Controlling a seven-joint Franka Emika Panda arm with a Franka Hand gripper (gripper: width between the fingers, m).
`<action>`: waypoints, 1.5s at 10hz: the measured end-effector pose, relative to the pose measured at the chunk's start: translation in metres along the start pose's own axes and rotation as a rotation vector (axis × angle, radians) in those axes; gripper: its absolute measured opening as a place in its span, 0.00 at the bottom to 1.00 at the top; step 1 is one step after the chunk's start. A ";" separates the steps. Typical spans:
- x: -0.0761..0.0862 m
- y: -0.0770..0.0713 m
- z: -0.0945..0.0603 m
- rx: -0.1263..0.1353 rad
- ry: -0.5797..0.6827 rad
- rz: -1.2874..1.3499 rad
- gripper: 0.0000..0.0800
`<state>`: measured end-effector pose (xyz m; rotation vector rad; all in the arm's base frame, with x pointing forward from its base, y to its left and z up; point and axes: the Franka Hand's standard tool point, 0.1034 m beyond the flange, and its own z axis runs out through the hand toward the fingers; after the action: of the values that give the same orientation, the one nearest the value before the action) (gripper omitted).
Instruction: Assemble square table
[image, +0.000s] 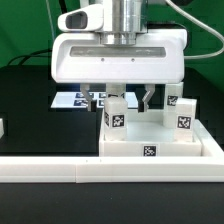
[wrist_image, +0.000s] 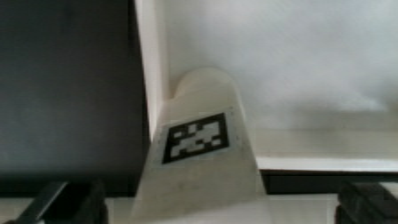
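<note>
The square table's white slab lies against the rail and carries a small tag on its front rim. A short white leg with a tag stands upright on the slab near its corner on the exterior view's left. A second leg stands at the other end, and a third shows behind it. My gripper hangs over the first leg, one finger on each side, open, with gaps to the leg. In the wrist view the leg rises between the dark fingertips, with the gripper straddling it.
A long white rail fence runs across the front. The marker board lies on the black table behind the gripper. A small white part shows at the exterior view's left edge. Green backdrop behind.
</note>
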<state>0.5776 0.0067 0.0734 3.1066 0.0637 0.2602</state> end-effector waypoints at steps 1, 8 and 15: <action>0.000 0.000 0.000 -0.006 -0.002 -0.044 0.81; 0.001 0.000 0.000 -0.009 -0.001 -0.022 0.36; -0.003 0.005 0.001 -0.025 0.049 0.503 0.37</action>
<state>0.5754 0.0018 0.0723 3.0342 -0.7185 0.3392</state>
